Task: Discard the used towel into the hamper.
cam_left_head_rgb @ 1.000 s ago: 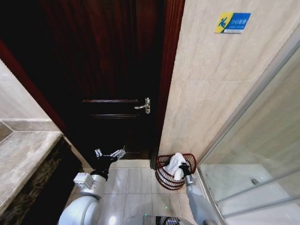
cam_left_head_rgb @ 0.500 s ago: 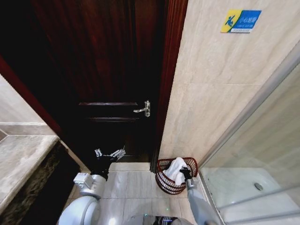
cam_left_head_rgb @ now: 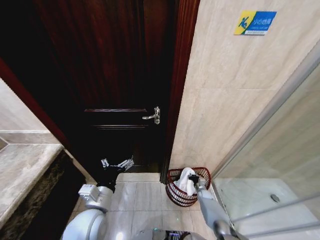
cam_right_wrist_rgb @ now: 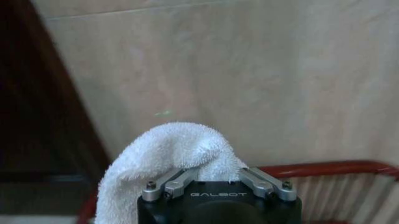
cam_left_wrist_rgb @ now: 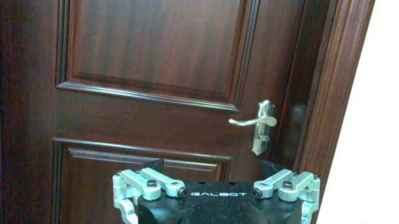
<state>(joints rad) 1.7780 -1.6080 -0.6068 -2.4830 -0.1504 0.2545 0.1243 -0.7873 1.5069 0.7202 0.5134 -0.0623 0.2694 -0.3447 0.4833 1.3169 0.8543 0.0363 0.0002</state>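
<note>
Pale tiled floor (cam_left_head_rgb: 145, 192); hamper (cam_left_head_rgb: 176, 191) stands on it beside wall, near door.

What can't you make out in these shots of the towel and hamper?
- Right gripper fingertips: right wrist view, buried in the towel, so whether it grips is unclear.
- Hamper inside: head view, covered by the towel and arm.
- Left gripper fingertips: left wrist view, cut off by the edge.

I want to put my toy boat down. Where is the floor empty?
The pale floor tiles between the dark door and the hamper look bare. The hamper's corner is crowded: the right gripper holds the white towel over it.
</note>
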